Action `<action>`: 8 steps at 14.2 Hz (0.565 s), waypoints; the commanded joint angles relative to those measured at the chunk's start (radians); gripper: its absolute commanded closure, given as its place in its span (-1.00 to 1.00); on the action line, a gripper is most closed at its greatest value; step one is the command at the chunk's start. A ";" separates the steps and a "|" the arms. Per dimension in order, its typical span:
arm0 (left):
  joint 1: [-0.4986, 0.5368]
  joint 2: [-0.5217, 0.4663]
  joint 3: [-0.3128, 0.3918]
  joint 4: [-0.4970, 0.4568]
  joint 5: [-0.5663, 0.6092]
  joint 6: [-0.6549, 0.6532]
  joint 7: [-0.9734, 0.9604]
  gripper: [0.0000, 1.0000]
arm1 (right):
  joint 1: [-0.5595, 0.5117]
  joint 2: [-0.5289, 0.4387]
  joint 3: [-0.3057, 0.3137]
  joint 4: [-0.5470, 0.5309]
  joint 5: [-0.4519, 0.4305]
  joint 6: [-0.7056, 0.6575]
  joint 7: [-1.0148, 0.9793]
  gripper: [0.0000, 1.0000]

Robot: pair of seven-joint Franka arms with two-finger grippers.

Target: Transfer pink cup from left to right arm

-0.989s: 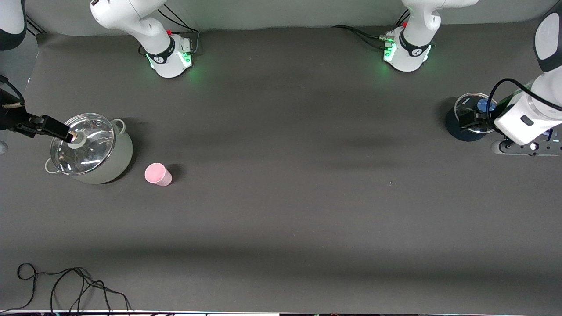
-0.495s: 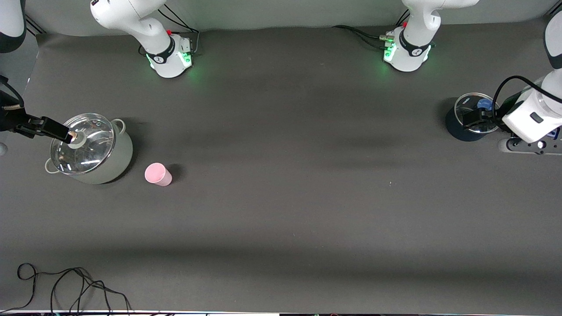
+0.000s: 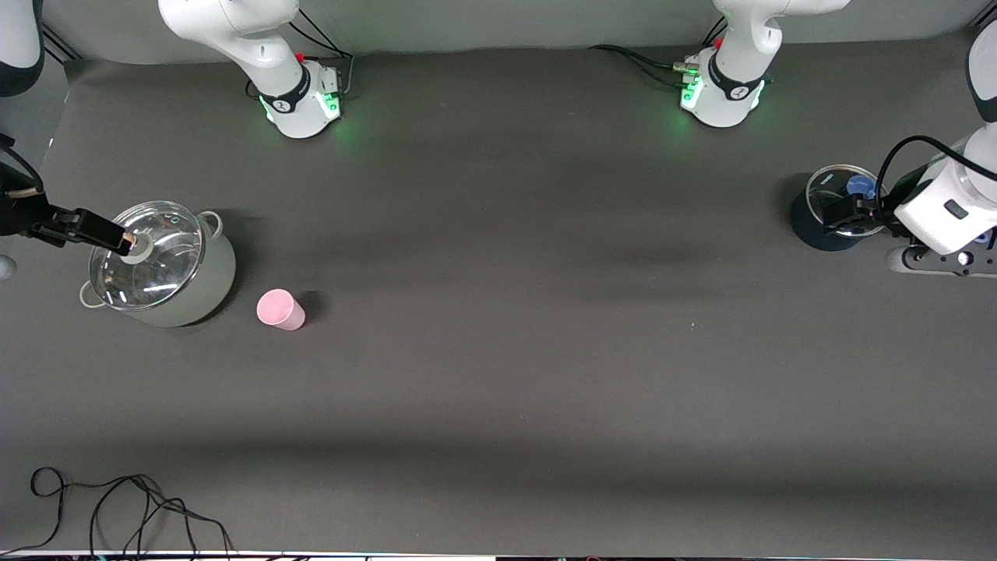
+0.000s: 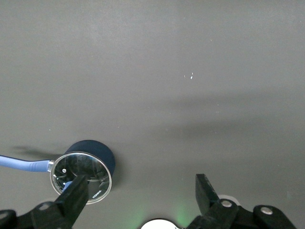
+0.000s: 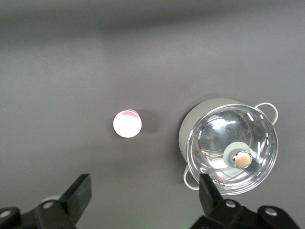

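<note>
The pink cup [image 3: 280, 309] stands on the dark table toward the right arm's end, beside the grey pot [image 3: 199, 292] and a little nearer to the front camera. It also shows in the right wrist view [image 5: 127, 124], apart from the pot [image 5: 190, 138]. My right gripper [image 3: 115, 234] is open and empty, up over the pot's glass lid [image 3: 148, 257]; in its own view [image 5: 144, 188] nothing lies between the fingers. My left gripper [image 3: 843, 213] is open and empty over a dark blue lidded pot [image 3: 814, 230] at the left arm's end, also seen in its own view [image 4: 140, 185].
The blue pot [image 4: 97, 150] has a glass lid and a blue handle [image 4: 24, 163]. Black cables [image 3: 117, 506] lie at the table's near edge at the right arm's end. The two bases [image 3: 300, 97] [image 3: 720, 93] stand along the back.
The left arm has drawn slightly toward its end of the table, its gripper still over the blue pot. The right gripper and the pink cup have hardly moved.
</note>
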 commanded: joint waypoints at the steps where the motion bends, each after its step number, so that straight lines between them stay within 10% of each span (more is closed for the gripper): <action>1: -0.003 -0.015 0.006 -0.005 -0.010 0.006 0.015 -0.99 | -0.176 -0.020 0.193 0.004 0.008 -0.018 -0.024 -1.00; 5: -0.003 -0.014 0.006 -0.004 -0.010 0.008 0.015 -0.99 | -0.194 -0.022 0.231 -0.010 0.001 -0.011 -0.031 -1.00; 8: -0.003 -0.014 0.007 -0.004 -0.012 0.008 0.015 -0.99 | -0.102 -0.011 0.132 -0.005 0.004 0.035 -0.093 -1.00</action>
